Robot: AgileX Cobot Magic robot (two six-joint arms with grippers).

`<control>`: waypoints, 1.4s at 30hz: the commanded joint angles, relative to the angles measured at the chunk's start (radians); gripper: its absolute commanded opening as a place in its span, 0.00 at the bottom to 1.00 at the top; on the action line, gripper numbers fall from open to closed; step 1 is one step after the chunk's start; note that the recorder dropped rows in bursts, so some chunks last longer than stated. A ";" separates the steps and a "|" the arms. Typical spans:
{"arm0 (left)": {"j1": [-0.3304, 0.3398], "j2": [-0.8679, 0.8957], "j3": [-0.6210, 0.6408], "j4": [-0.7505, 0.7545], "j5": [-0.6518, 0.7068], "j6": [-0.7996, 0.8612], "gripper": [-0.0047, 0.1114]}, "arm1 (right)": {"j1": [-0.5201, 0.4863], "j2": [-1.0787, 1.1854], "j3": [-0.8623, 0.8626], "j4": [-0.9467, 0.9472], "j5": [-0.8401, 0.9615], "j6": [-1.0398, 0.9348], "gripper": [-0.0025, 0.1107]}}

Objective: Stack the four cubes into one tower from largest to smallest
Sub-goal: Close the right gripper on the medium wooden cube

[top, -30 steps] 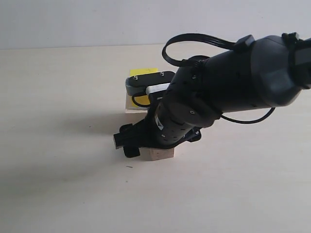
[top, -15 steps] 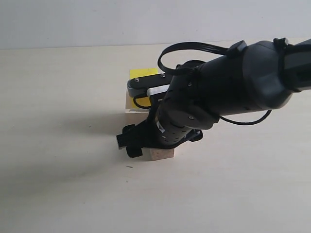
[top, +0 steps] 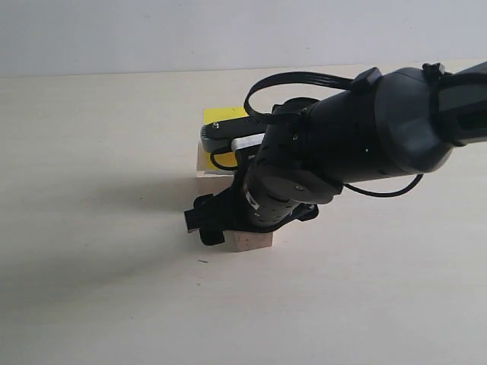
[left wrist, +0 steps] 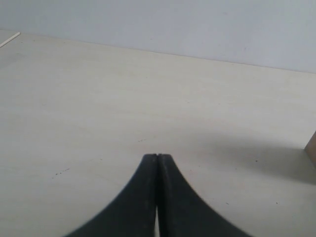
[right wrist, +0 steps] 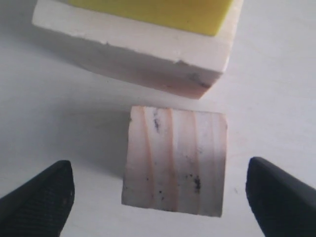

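Note:
The bright yellow cube [top: 223, 115] [right wrist: 163, 10] sits on top of the large pale wood cube [top: 204, 163] [right wrist: 148, 49]. In front of that pair the smaller speckled wood cube [top: 253, 241] [right wrist: 175, 160] rests on the table, a small gap apart from it. My right gripper [right wrist: 170, 192] hangs over the speckled cube, open wide, with one finger [right wrist: 42, 195] on each side and neither touching it. In the exterior view the right arm [top: 342, 152] hides most of this cube. My left gripper [left wrist: 157, 159] is shut on nothing above bare table.
The pale table [top: 91, 228] stretches out on all sides of the cubes to a grey wall [top: 152, 30] at the back. A brown edge [left wrist: 311, 146] shows at the border of the left wrist view.
The right arm has shifted slightly to the left and settled a little lower over the speckled cube. Its jaws stayed open and the cubes did not move.

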 commanded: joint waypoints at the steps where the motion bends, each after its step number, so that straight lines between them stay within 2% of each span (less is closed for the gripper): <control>1: -0.006 -0.006 0.003 0.001 -0.006 0.000 0.04 | 0.001 0.015 0.003 -0.013 -0.002 0.012 0.81; 18: -0.006 -0.006 0.003 0.001 -0.006 0.000 0.04 | 0.001 0.031 0.003 -0.036 -0.001 0.030 0.81; 23: -0.006 -0.006 0.003 0.001 -0.006 0.000 0.04 | 0.001 0.031 0.001 -0.055 -0.001 0.057 0.76; 26: -0.006 -0.006 0.003 0.001 -0.006 0.000 0.04 | 0.001 0.031 0.001 -0.058 0.000 0.065 0.66; 37: -0.006 -0.006 0.003 0.001 -0.006 0.000 0.04 | 0.001 0.031 0.001 -0.058 0.027 0.071 0.18; 42: -0.006 -0.006 0.003 0.001 -0.006 0.000 0.04 | 0.002 0.022 0.001 -0.030 0.080 0.067 0.02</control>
